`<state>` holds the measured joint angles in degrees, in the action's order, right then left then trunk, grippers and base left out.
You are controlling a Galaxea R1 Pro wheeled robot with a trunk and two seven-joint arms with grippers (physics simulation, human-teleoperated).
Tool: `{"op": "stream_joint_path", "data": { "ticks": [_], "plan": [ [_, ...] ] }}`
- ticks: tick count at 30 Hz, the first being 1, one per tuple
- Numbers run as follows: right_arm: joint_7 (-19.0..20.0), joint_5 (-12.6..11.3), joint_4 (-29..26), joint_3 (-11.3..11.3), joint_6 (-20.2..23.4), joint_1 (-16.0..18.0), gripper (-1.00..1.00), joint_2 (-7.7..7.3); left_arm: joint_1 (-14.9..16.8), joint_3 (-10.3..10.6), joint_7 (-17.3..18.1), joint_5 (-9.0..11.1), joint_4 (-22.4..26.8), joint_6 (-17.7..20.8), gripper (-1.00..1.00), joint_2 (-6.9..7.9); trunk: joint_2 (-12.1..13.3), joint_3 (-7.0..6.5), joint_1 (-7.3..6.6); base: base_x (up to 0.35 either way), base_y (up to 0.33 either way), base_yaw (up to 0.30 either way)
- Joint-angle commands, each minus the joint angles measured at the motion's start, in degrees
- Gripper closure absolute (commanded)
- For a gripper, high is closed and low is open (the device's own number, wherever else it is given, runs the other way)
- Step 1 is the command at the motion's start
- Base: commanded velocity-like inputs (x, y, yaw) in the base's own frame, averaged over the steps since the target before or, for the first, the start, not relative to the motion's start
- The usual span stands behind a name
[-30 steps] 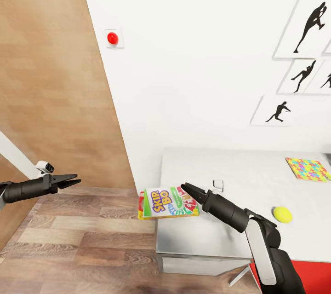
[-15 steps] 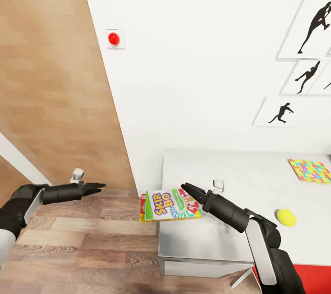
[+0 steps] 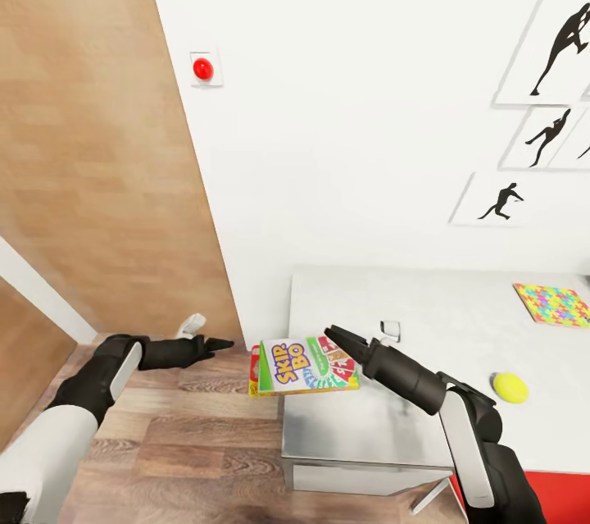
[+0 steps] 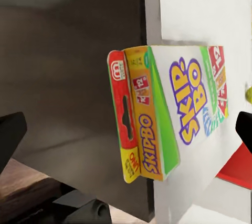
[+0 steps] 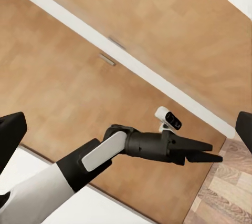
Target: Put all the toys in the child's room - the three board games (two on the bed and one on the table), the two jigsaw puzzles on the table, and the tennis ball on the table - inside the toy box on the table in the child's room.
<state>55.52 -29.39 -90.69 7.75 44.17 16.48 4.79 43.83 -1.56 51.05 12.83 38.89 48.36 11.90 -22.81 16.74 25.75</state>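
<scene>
Reaching: left gripper point(image 3: 220, 343), jaws near closed, empty, approaches Skip-Bo board game point(image 3: 305, 362) overhanging table point(image 3: 426, 303) corner; right gripper point(image 3: 335, 336) beside it, spread unclear; next: grasp box

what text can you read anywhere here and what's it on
"SKIP-BO": face of the card game box overhanging the table edge.
"SKIPBO": the box's orange side.
"12": small card picture on that side.
Other small print and logo on the box: too blurred.
</scene>
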Motion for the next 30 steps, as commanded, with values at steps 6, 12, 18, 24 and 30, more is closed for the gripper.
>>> {"op": "stream_joint_path", "data": {
  "ticks": [6, 12, 18, 24, 30],
  "plan": [
    [2.6, -0.1, 0.0, 1.9, 0.2, 0.0, -1.00, 0.02, 0.2, -0.1, -2.5, -0.1, -1.5, -0.8, -1.00, -1.43, -0.1, 0.10, 0.03, 0.060, 0.000, 0.000],
    [3.2, -0.1, 0.0, 3.9, 0.2, 0.0, -1.00, 0.04, 0.3, 0.0, -3.0, -0.1, -1.7, -1.3, -1.00, -2.69, -0.1, 0.10, 0.03, 0.115, 0.000, 0.000],
    [3.3, -0.1, 0.0, 4.2, 0.2, 0.0, -1.00, 0.05, 0.3, 0.1, -3.1, -0.2, -1.8, -1.4, -1.00, -3.25, -0.1, 0.10, 0.03, 0.023, 0.000, 0.000],
    [3.5, -0.1, 0.0, 4.3, 0.2, 0.0, -1.00, 0.05, 0.2, 0.1, -3.1, -0.2, -1.8, -1.4, -1.00, -3.34, -0.1, 0.10, 0.03, 0.007, 0.000, 0.000],
    [3.5, -0.1, 0.0, 4.3, 0.2, 0.0, -1.00, 0.05, 0.2, 0.0, -3.1, -0.1, -1.8, -1.4, -1.00, -3.40, -0.1, 0.10, 0.03, 0.078, 0.000, 0.000]
  ]
}}
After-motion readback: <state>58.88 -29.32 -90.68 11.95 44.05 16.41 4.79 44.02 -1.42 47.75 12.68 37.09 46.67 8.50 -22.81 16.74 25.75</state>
